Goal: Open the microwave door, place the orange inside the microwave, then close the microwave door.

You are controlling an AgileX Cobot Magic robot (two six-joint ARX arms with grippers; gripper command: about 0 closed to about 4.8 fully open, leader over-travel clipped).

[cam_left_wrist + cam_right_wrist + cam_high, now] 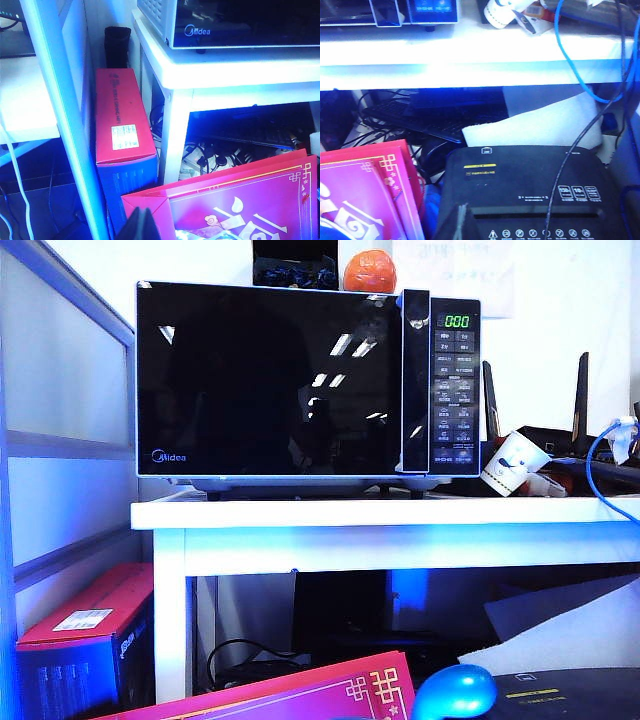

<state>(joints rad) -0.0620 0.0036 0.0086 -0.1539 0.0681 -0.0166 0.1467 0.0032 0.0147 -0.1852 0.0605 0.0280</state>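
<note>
On top of the microwave [310, 385], near its right rear, we see the orange [369, 271], high above both grippers and well apart from them. Reading from the left: a red box [85, 625] stands on the floor beside the white table [380, 515]; the microwave sits on that table with the microwave door [270, 380] shut, its handle strip running down the door's right edge, and the keypad beyond it shows a green display. To the right of the microwave a white paper cup [512, 462] lies tipped on the table, and a blue cable [600, 475] loops past it.

We find the left gripper [139, 225] a little above table height, over a pink gift bag [240, 205]; its dark fingers [135, 226] lie pressed together, holding nothing. The right gripper [461, 222] hangs at the same height, above a black shredder [530, 190]; only its tip shows, the fingers [455, 225] meeting in one point, closed and empty. Neither gripper touches the microwave or the orange.
</note>
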